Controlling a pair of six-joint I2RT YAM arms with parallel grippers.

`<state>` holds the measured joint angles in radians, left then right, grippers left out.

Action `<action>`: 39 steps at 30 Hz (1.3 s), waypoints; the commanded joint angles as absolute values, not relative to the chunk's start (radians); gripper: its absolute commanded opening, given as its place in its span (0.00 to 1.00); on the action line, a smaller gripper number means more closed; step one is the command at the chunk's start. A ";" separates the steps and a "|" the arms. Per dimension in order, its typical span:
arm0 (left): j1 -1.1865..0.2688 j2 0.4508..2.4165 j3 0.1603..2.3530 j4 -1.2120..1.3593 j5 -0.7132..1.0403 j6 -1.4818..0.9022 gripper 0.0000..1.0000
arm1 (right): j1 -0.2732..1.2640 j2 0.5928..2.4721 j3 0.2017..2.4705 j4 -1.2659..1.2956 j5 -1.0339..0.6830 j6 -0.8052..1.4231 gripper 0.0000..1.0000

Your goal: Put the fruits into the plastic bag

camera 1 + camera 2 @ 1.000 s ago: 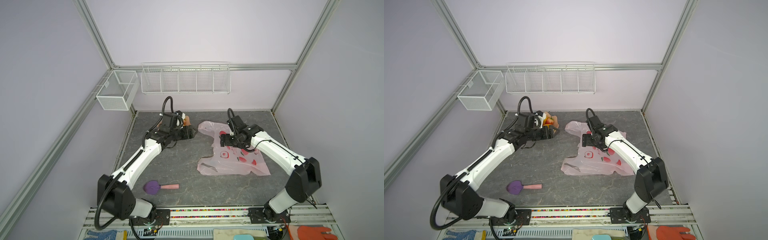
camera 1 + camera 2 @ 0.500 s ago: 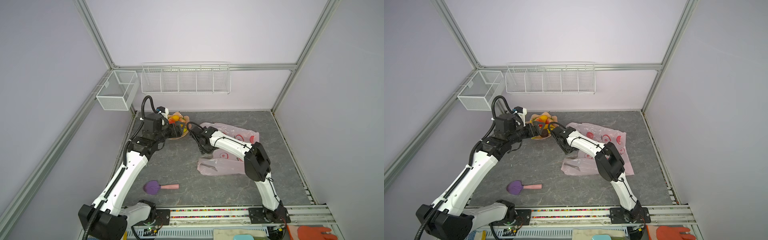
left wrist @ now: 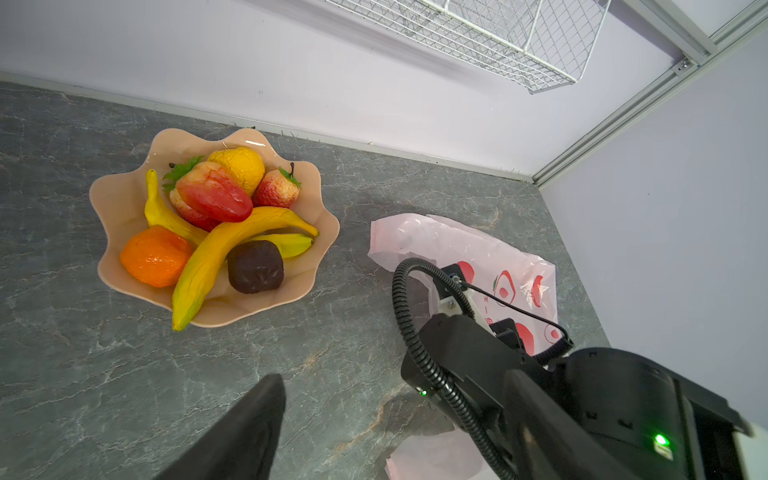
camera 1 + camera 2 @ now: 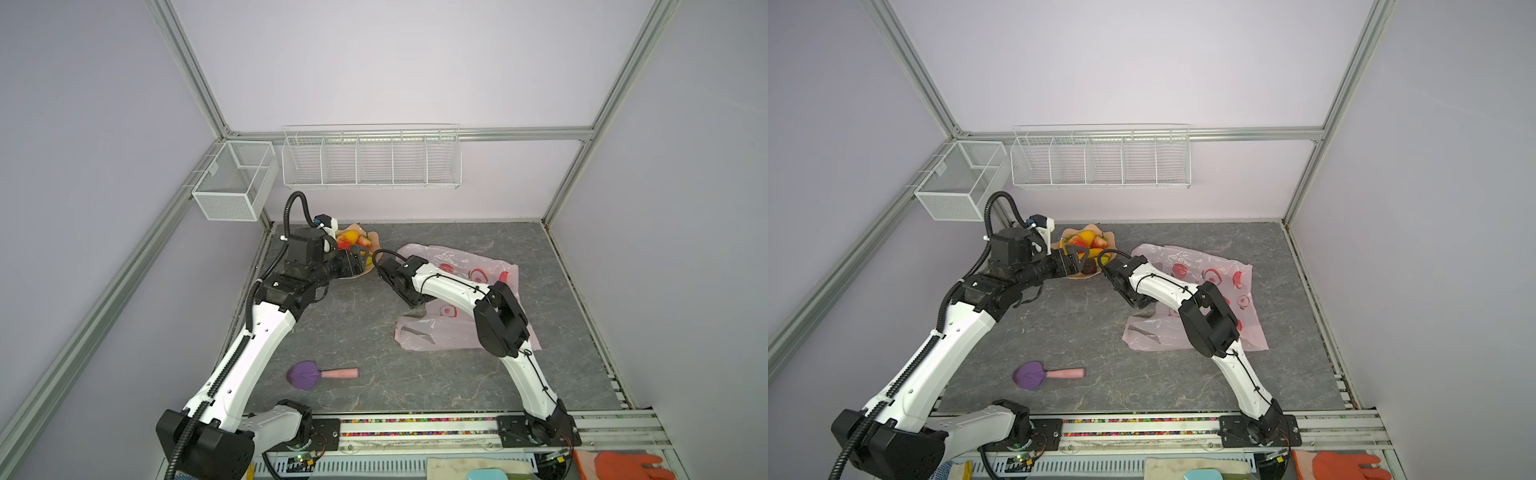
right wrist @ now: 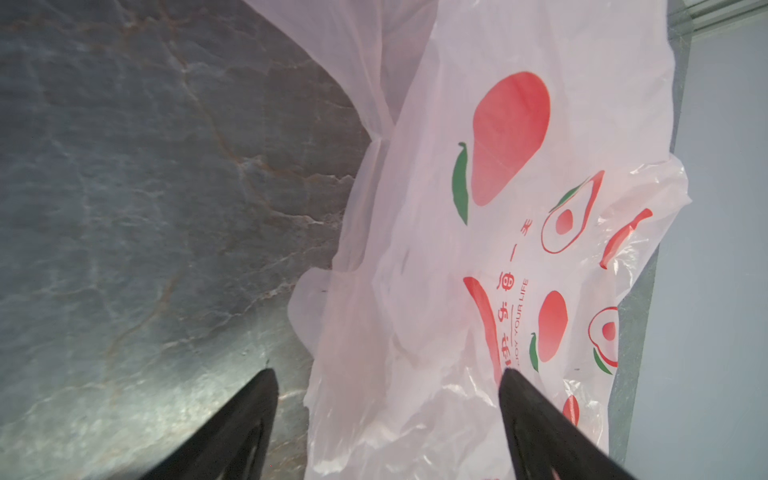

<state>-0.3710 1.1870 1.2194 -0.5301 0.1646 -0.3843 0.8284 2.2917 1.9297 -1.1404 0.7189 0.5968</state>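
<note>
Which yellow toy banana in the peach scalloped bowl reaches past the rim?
The longest yellow banana: its tip overhangs the rim of the peach scalloped bowl; the others stay inside.

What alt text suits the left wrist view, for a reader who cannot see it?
A peach scalloped bowl on a grey table holds toy fruits. Beside it lies a pink plastic bag, partly hidden by the right arm.

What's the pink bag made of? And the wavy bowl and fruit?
The bag looks like thin plastic film: see-through, crinkled, shiny at folds. The bowl seems hard glossy plastic, glinting along its wavy rim. The fruits look like painted toys, foam or plastic; their colour is bright, with shiny spots.
</note>
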 commanded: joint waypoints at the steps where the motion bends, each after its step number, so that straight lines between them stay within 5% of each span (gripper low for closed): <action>1: -0.367 1.168 1.253 -0.548 0.149 -0.365 0.83 | 0.812 2.268 1.894 -1.167 0.753 0.638 0.80; 14: -0.367 1.184 1.224 -0.522 0.147 -0.354 0.83 | 0.795 2.199 1.862 -1.165 0.781 0.654 0.42; 21: -0.368 1.202 1.173 -0.484 0.149 -0.363 0.82 | 0.785 2.125 1.859 -1.168 0.774 0.653 0.07; 39: -0.347 1.491 1.253 -0.523 0.086 -0.372 0.81 | 0.739 1.839 1.710 -0.988 0.706 0.677 0.06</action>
